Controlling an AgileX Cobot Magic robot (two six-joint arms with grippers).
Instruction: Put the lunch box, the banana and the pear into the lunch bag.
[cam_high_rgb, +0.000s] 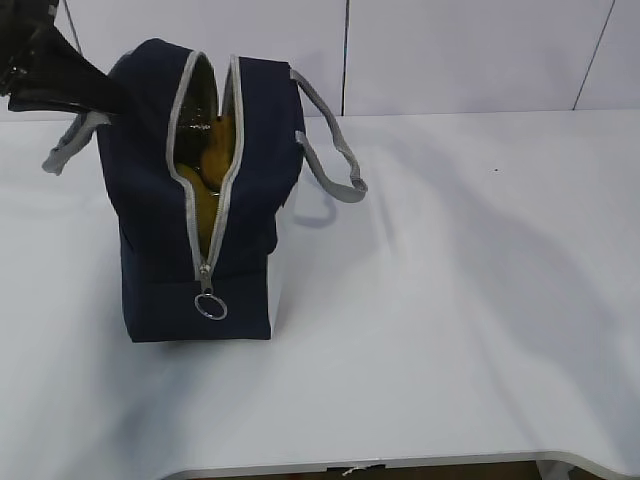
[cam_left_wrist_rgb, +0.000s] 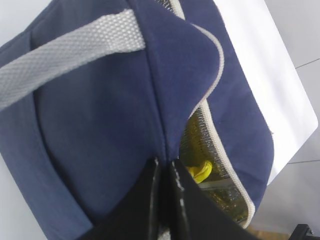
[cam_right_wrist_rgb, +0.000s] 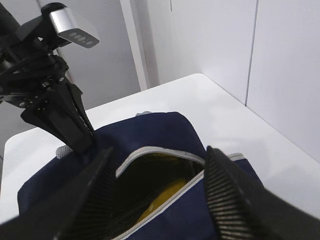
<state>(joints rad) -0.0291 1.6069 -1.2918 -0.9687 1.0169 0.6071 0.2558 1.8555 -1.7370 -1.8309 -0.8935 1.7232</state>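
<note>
Lunch bag (cam_high_rgb: 200, 240) stands upright on the white table (cam_high_rgb: 450, 300), toward the table's left half, zipper run open along its top and down the near end, ring pull (cam_high_rgb: 210, 306) hanging low on that end. Through the gap, yellow fruit shows inside the bag: the rounded lumps in the exterior view could be the pear or the banana, can't split them; a yellow curved piece (cam_right_wrist_rgb: 162, 197), likely the banana, lies in the mouth in the right wrist view. Lunch box not visible anywhere, probably under the fruit, can't confirm. Left gripper (cam_left_wrist_rgb: 162, 167) is clamped tight on the bag's top edge fabric beside the far end of the zipper, near one grey handle (cam_left_wrist_rgb: 65, 50), holding that side up. Right gripper (cam_right_wrist_rgb: 157, 190) hangs above the bag mouth, jaws spread wide, nothing between them. Judgement: bag is soft fabric, walls fold and sag if let go, so the pinch at the rim matters to keep the mouth open; light when empty, now carrying some load. Best holds are the webbing handles or the stiff seam beside the zipper; the ring pull for the zipper. Foil-like lining (cam_left_wrist_rgb: 197, 137) inside looks slick. Fruit bruises easily, so drop low, don't squeeze. Nothing left on the table around the bag, so packing looks close to finished.
</note>
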